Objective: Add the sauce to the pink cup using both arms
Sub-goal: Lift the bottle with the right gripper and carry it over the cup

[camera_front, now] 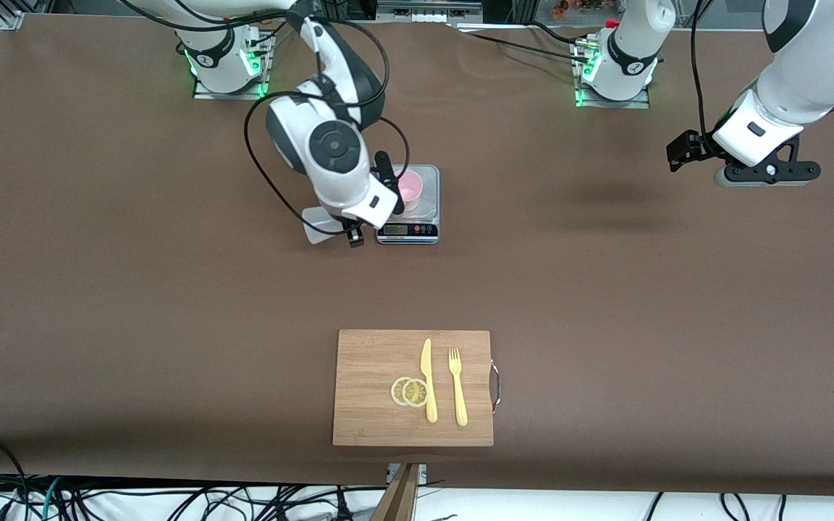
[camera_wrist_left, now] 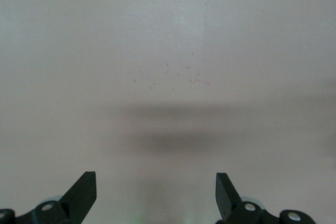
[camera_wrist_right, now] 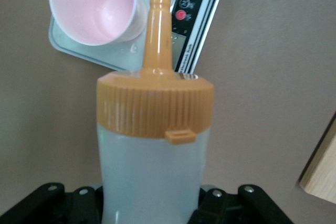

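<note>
My right gripper (camera_front: 350, 234) is shut on the squeeze bottle (camera_front: 318, 225) and holds it tilted well above the table beside the scale. In the right wrist view the whitish bottle (camera_wrist_right: 152, 166) sits between the gripper (camera_wrist_right: 152, 199) jaws, and its orange nozzle cap (camera_wrist_right: 156, 98) points toward the pink cup (camera_wrist_right: 97, 6). The nozzle tip is beside the cup's rim, not over its mouth. The pink cup (camera_front: 410, 189) stands upright on the scale's plate (camera_front: 428, 199). My left gripper (camera_front: 764, 176) is open and empty, up over bare table at the left arm's end; its view shows it (camera_wrist_left: 156, 183) over bare mat.
The scale's display panel (camera_front: 407, 231) faces the front camera. A wooden cutting board (camera_front: 373, 362) lies nearer the camera with a yellow knife (camera_front: 428, 380), a yellow fork (camera_front: 457, 386) and two lemon slices (camera_front: 410, 391) on it. The board's corner shows in the right wrist view (camera_wrist_right: 321, 174).
</note>
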{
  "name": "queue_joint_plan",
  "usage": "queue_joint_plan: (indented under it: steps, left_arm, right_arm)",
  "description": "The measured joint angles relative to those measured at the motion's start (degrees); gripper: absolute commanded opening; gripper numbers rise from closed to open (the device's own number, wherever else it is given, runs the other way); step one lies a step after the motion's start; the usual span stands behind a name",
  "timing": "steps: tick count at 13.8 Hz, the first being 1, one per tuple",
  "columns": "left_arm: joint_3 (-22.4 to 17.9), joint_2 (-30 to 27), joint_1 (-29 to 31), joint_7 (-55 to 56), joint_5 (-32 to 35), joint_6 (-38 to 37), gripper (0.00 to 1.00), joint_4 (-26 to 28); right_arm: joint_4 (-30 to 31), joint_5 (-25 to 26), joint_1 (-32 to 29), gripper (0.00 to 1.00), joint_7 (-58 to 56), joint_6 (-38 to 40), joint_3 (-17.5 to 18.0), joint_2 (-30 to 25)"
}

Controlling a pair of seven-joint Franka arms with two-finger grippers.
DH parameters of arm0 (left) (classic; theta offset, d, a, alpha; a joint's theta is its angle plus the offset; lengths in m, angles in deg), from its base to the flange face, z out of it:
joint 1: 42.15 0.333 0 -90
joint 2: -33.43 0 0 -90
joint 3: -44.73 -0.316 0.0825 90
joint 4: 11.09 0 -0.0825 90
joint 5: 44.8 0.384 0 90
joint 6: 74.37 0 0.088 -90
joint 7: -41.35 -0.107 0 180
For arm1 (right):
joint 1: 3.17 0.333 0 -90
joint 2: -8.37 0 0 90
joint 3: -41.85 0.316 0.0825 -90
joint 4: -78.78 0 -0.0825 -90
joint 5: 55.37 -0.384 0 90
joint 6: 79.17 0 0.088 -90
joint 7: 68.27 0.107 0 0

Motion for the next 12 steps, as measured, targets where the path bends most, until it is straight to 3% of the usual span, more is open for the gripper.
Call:
queue_joint_plan:
  steps: [7, 12]
  left_arm:
    - [0.0, 0.0, 0.0, 0.0, 0.0, -0.05, 1.0, 0.0]
    - [0.0, 0.0, 0.02, 0.0, 0.0, -0.07, 1.0, 0.0]
  right_arm:
    - [-0.92, 8.03, 2.25, 0.0, 1.17, 8.43, -0.01, -0.01]
    - [-0.91, 10.99, 6.11, 0.0, 5.06, 11.17, 0.0, 0.26]
